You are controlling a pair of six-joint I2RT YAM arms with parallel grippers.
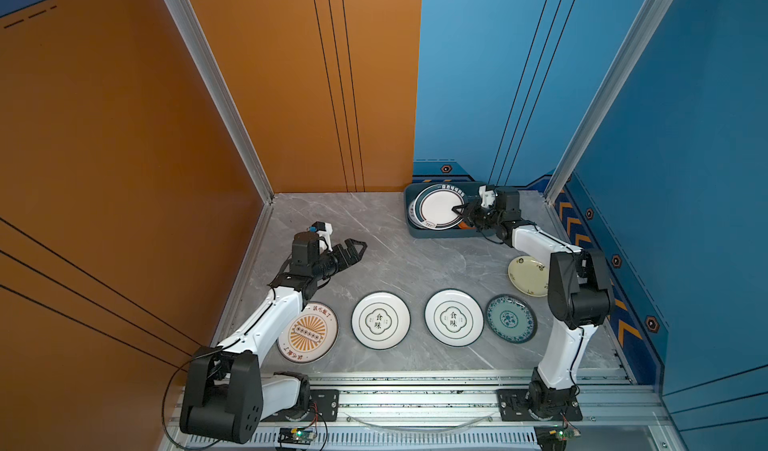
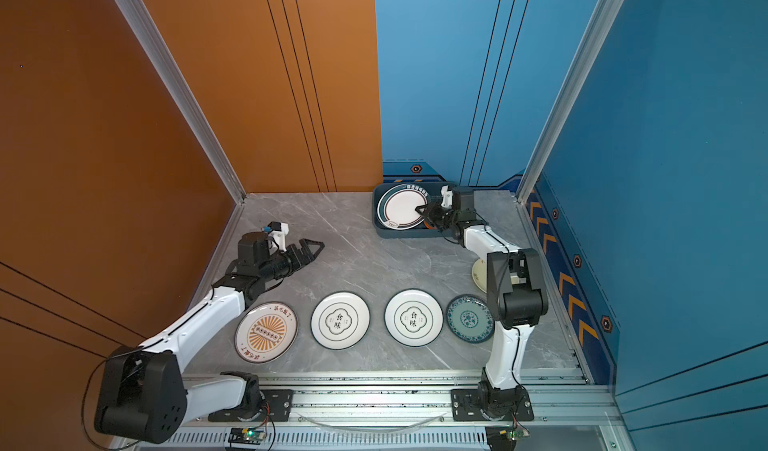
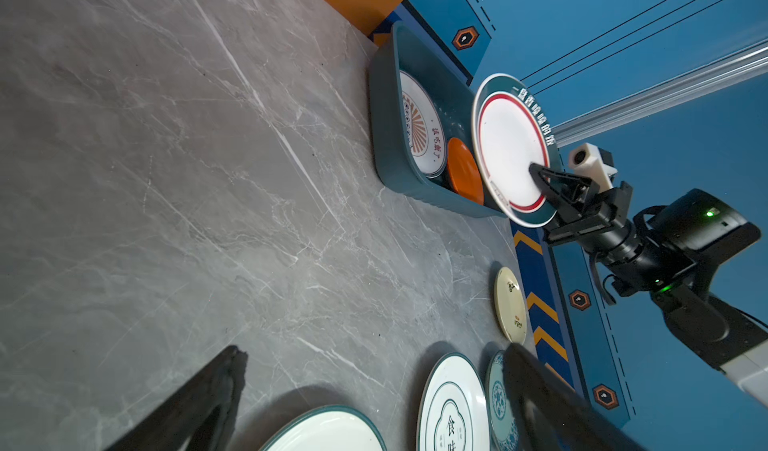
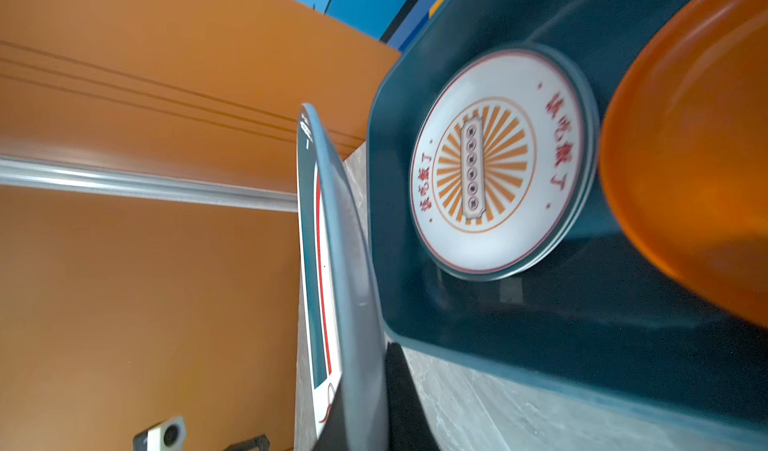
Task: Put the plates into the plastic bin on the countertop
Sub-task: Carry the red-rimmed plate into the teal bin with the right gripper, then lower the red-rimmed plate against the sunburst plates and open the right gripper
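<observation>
My right gripper is shut on the edge of a dark-rimmed white plate, held tilted over the plastic bin. Inside the bin lie a sunburst plate and an orange plate. My left gripper hangs open and empty over the countertop. Along the front lie a sunburst plate, two green-emblem plates, a teal floral plate and a cream plate.
The bin stands at the back, just right of centre, against the blue wall. An orange wall closes the left side. Aluminium rails with both arm bases run along the front edge. My right arm's elbow overhangs the cream plate.
</observation>
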